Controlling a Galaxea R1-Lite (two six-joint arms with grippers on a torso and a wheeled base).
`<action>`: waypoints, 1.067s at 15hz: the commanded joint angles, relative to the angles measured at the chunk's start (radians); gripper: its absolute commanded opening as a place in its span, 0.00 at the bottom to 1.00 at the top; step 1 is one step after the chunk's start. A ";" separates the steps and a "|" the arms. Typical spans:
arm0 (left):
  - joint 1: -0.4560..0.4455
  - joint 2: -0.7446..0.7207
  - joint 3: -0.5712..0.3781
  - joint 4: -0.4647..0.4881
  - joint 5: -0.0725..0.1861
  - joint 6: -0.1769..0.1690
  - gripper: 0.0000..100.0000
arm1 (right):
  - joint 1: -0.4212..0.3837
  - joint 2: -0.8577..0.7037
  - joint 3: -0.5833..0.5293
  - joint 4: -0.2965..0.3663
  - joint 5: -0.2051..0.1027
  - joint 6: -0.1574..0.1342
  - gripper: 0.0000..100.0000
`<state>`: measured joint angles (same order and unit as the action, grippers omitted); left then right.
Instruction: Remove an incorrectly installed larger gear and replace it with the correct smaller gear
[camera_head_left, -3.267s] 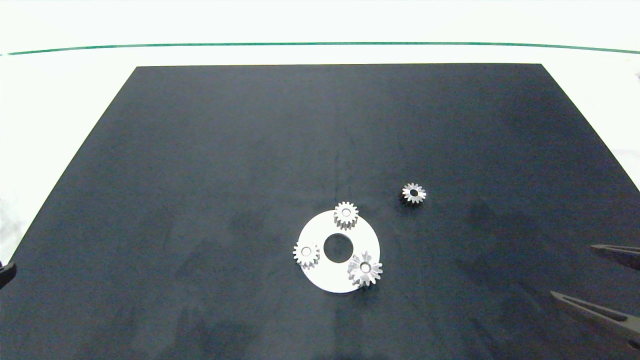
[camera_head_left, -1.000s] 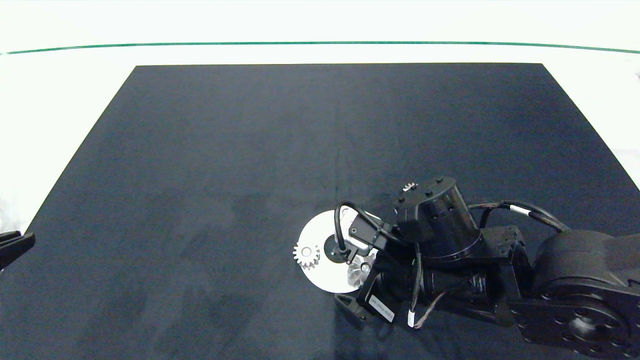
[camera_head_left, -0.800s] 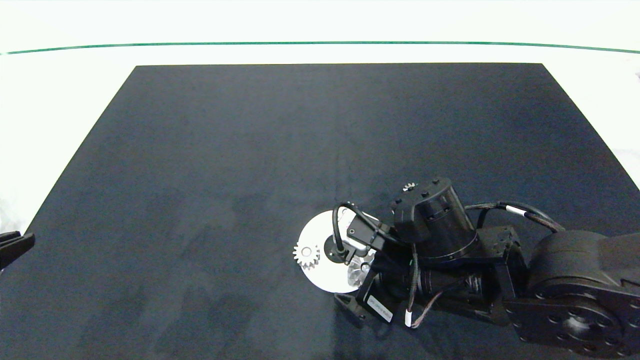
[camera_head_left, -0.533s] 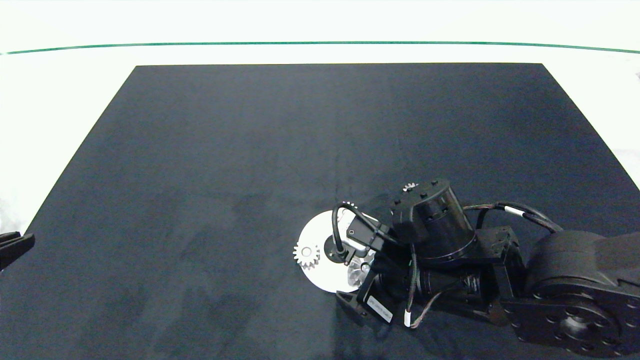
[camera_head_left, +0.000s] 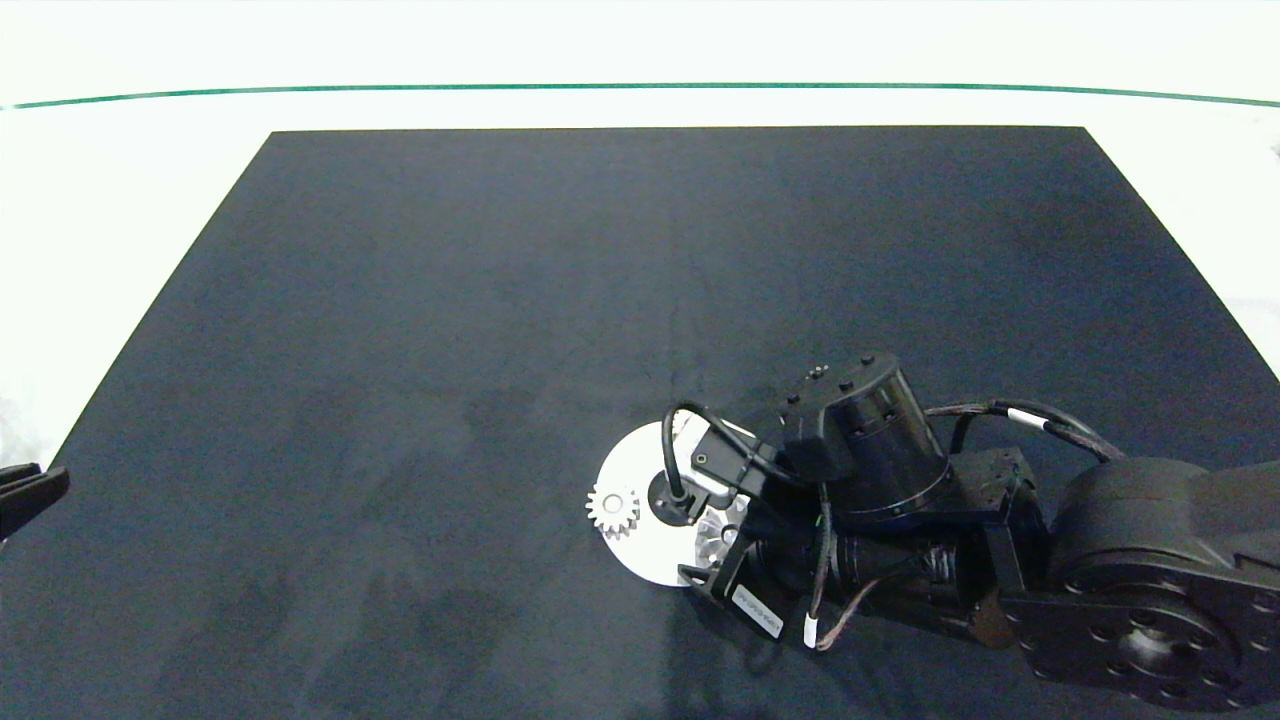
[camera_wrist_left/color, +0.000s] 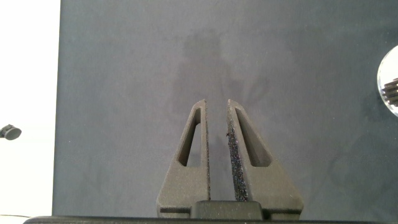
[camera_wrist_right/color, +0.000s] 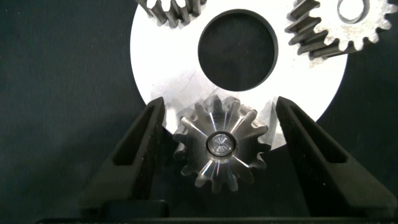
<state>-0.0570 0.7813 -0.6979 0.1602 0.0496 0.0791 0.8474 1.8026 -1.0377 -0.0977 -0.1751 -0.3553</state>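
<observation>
Larger gear (camera_head_left: 714, 537) half hidden in the head view, at the near right rim of a white disc (camera_head_left: 630, 472) on the black mat (camera_head_left: 400, 300), seated on the disc. Right arm (camera_head_left: 1000, 540) reaching in from the right and covering the disc's right side, with the right gripper (camera_head_left: 722, 545) down over that gear. Blunt-toothed small gear (camera_head_left: 612, 509) at the disc's left rim; only a sliver of another small gear (camera_head_left: 679, 424) peeking past the arm at the far rim. Smaller gear (camera_head_left: 819, 369) barely visible as a sliver past the arm's wrist housing, on the mat to the right of the disc and farther away. Left gripper (camera_head_left: 22, 494) parked at the mat's left edge, well apart from everything. Left wrist view: left gripper (camera_wrist_left/color: 217, 127) well above bare mat, fingers pressed almost together, holding nothing; edge of the white disc (camera_wrist_left/color: 388, 71) off to one side. Right wrist view: right gripper (camera_wrist_right/color: 221, 134) spread wide, one finger (camera_wrist_right/color: 140, 146) on each side of the larger gear (camera_wrist_right/color: 222, 147), a slim gap on either side, not yet pinching. Gear sitting on the disc (camera_wrist_right/color: 168, 56) beside the central hole (camera_wrist_right/color: 237, 49), pin visible in its bore; two blunt-toothed gears (camera_wrist_right/color: 336, 25) on the disc's other rims.
</observation>
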 joint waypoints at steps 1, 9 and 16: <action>0.000 -0.002 0.000 0.001 0.001 0.001 0.16 | 0.001 0.006 -0.001 -0.002 -0.001 -0.002 0.66; 0.000 -0.002 0.000 -0.001 0.001 0.001 0.16 | 0.004 0.017 -0.002 -0.002 -0.001 -0.002 0.49; 0.002 -0.002 0.000 -0.001 0.001 0.001 0.16 | 0.004 0.017 0.001 -0.002 -0.001 -0.002 0.36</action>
<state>-0.0551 0.7798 -0.6979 0.1587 0.0496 0.0794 0.8509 1.8189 -1.0391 -0.1000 -0.1760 -0.3553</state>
